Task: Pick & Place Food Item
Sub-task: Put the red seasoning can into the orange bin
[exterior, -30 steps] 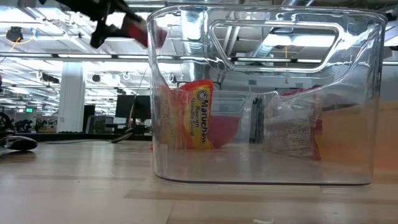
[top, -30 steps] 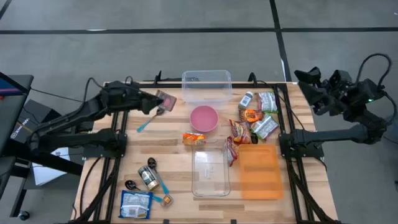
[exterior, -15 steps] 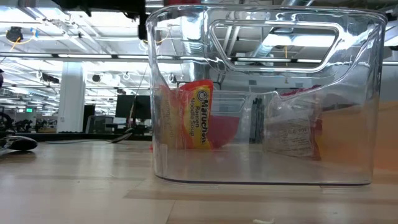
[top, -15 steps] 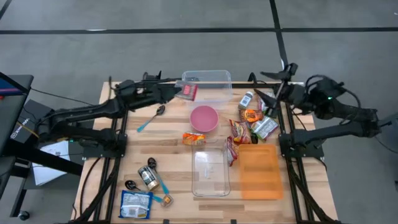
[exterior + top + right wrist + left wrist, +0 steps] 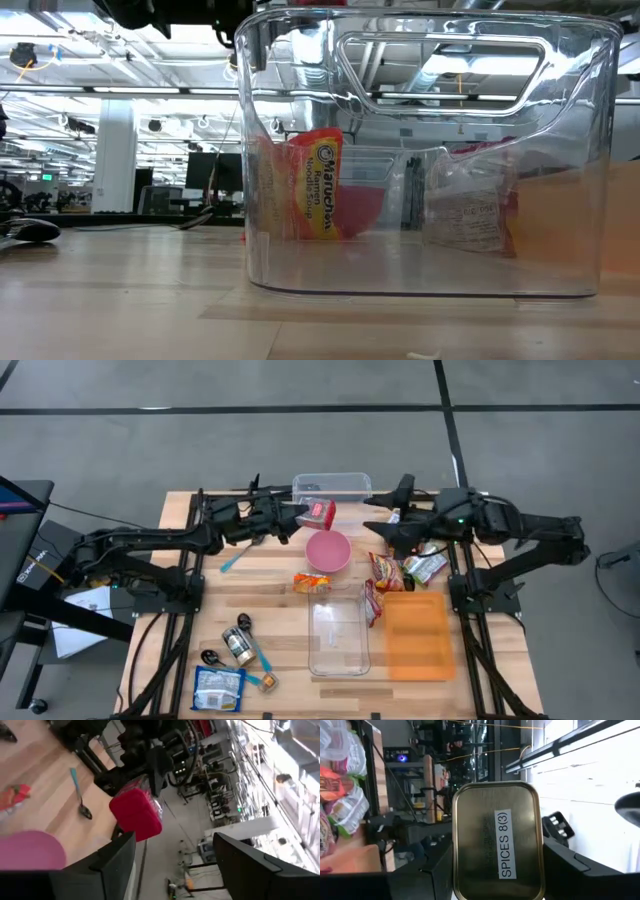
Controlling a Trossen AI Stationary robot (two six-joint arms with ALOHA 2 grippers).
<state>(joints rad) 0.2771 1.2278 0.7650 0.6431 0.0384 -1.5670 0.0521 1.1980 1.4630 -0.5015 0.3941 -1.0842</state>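
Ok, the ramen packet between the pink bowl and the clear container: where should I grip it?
Take the ramen packet by its upper edge, coming straight down. From above it shows only as a narrow strip, and the low view sees its printed face, so it seems to stand on edge. Close across that thin width. The pink bowl and the clear container flank it closely, so go gently.
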